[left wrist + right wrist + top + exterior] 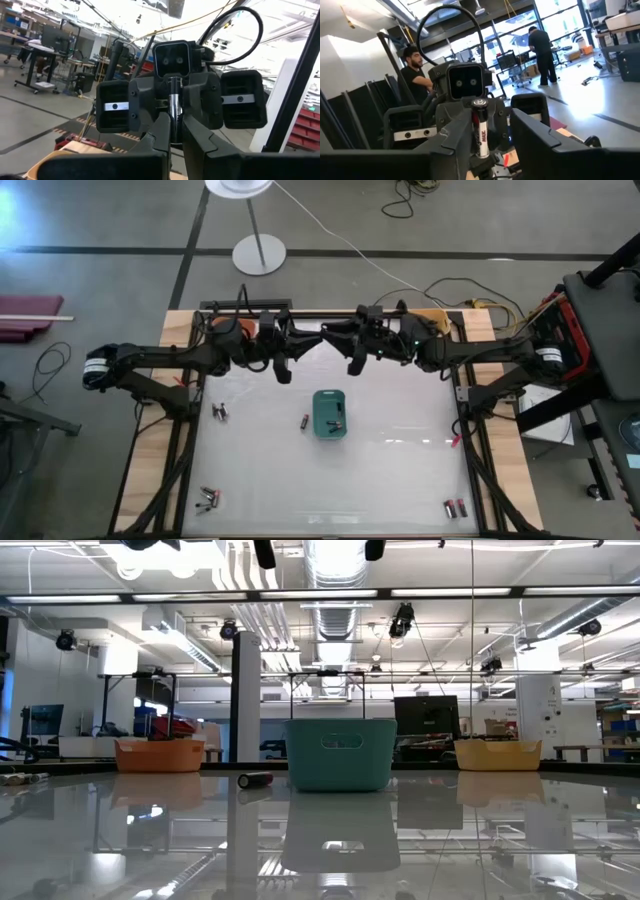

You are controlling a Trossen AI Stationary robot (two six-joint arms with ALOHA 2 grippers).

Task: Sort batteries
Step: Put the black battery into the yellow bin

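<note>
- The left gripper (284,372) is hovering over the table (400,470) at about 11 o'clock, above its far edge, and is pointing toward the other arm.
- Its fingers (161,135) are clenching a dark cell (173,112), which is standing upright between them.
- The right gripper (354,365) is hanging at about 12 o'clock and is facing the left one, close to it.
- It is grasping the same cell (480,131).
- The bin (318,412) is sitting at the table's centre, with several cells lying inside.
- A lone cell (304,420) is lying just beside the bin at its 9 o'clock.
- More batteries are lying at the table's 9 o'clock (220,412), 7 o'clock (208,498) and 5 o'clock (455,507).
</note>
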